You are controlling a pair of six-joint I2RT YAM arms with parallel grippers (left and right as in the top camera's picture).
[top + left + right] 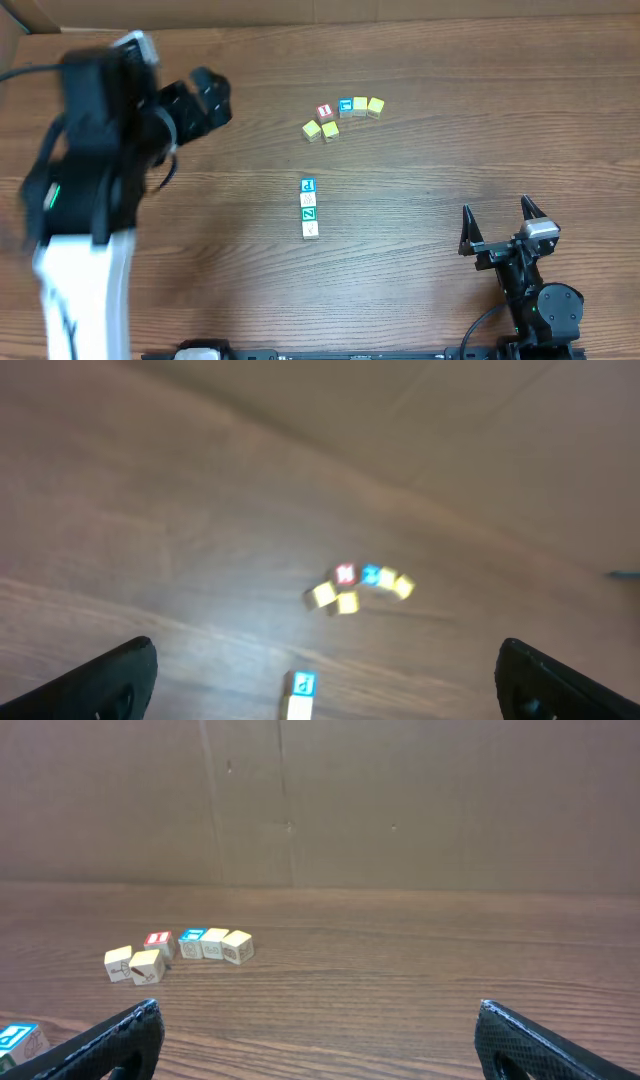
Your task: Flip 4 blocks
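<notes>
Four small blocks lie in a short column mid-table: a blue-faced one (308, 186) at the far end, then a pale one (308, 199), a teal one with a white Z (309, 213) and a cream one (310, 229). My left gripper (208, 98) hovers high at the left rear, blurred, well away from them. In its wrist view the left gripper (325, 652) is open, with the blue-faced block (303, 683) far below between its fingers. My right gripper (497, 215) stands open at the front right. Its wrist view shows the right gripper (318, 1015) holding nothing, and the blue-faced block (15, 1037) at the lower left edge.
Behind the column sits a cluster of other cubes: two yellow ones (321, 129), a red cube marked 1 (324, 112), a blue cube (346, 106) and two more yellow ones (368, 105). A cardboard wall (320, 800) closes the table's far side.
</notes>
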